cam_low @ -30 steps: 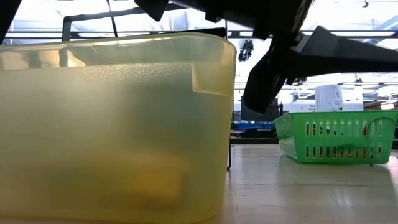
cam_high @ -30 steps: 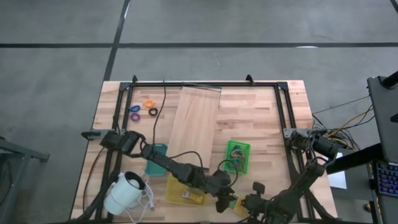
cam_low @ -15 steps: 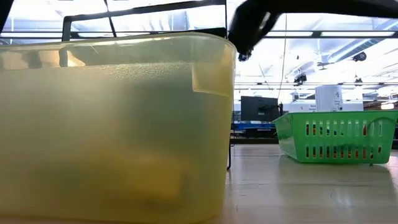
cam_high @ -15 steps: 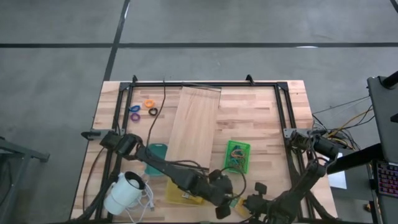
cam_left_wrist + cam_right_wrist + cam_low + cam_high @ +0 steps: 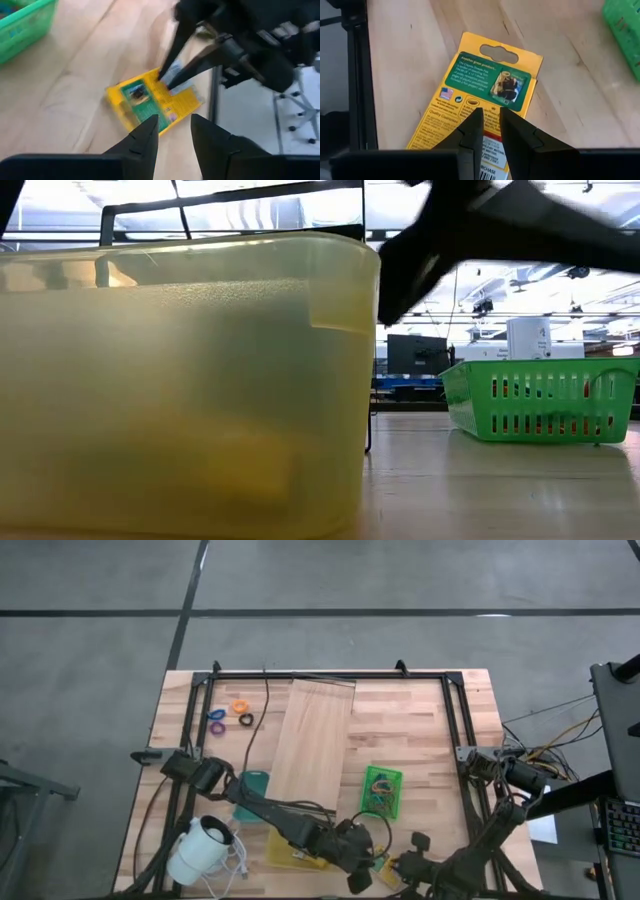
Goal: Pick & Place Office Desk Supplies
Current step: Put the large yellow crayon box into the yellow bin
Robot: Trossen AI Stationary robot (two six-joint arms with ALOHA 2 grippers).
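A yellow packet (image 5: pixel 485 85) with a green picture panel lies flat on the wood near the table's near edge, also seen in the left wrist view (image 5: pixel 145 100). My right gripper (image 5: pixel 491 116) stands on it with its fingers nearly together. My left gripper (image 5: pixel 172 127) hovers just short of the packet, open, with nothing between its fingers. In the high view the two grippers (image 5: pixel 360 875) (image 5: pixel 398 868) meet over the packet (image 5: pixel 382 862). Orange (image 5: pixel 239 706), purple (image 5: pixel 216 722) and black (image 5: pixel 246 720) rings lie on the table at the far left. My right gripper rests its fingertips (image 5: pixel 476 120) on the packet's printed face (image 5: pixel 470 102), on the half toward the barcode end. The fingers come from above, slanting down. The packet lies flat on the table beneath them. Nothing shows between the fingers.
A translucent yellow bin (image 5: pixel 287 845) stands close to the left of the grippers and fills the low view (image 5: pixel 180 380). A green basket (image 5: pixel 382 790) with rubber bands stands just beyond. A long wooden board (image 5: pixel 315 735), a teal bin (image 5: pixel 255 783) and a white corded device (image 5: pixel 200 845) lie farther off.
My left arm has swung a little toward the table's near edge and its hand has tipped; in the low view its dark shape has shifted across the top. My right gripper and the packet have kept still.
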